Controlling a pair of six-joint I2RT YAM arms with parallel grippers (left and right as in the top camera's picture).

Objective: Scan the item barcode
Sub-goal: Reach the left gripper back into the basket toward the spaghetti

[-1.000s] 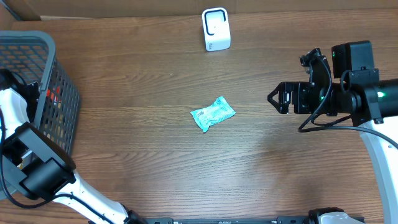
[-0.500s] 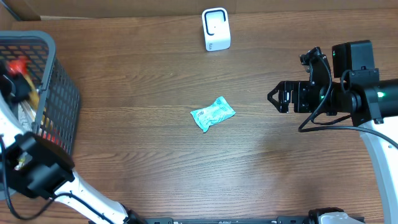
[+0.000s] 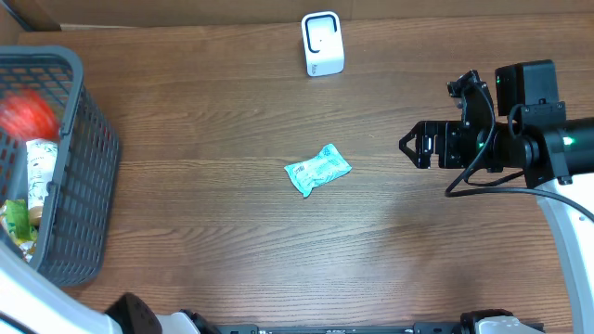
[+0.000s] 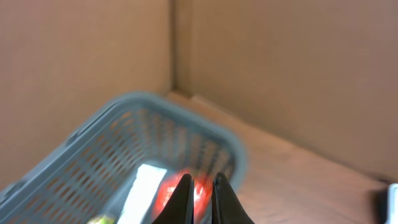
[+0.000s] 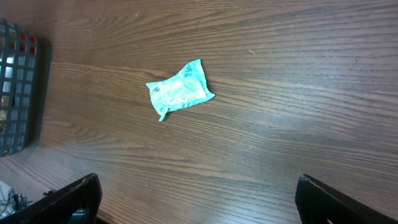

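A crumpled teal packet lies in the middle of the wooden table. At the table's back edge a white scanner stands upright. My right gripper hovers wide open to the right of the packet, with nothing between its fingers. My left gripper is shut, high above the grey basket. A blurred red item shows around its fingertips, beside a white package. Whether the jaws pinch the red item I cannot tell.
The basket at the left edge also holds green and yellow goods. Cardboard walls close off the table's back and left. The left arm's white link crosses the bottom left corner.
The left arm has swung up out of the basket and mostly left the overhead view. The red item stayed in the basket's back part. The right arm is still.
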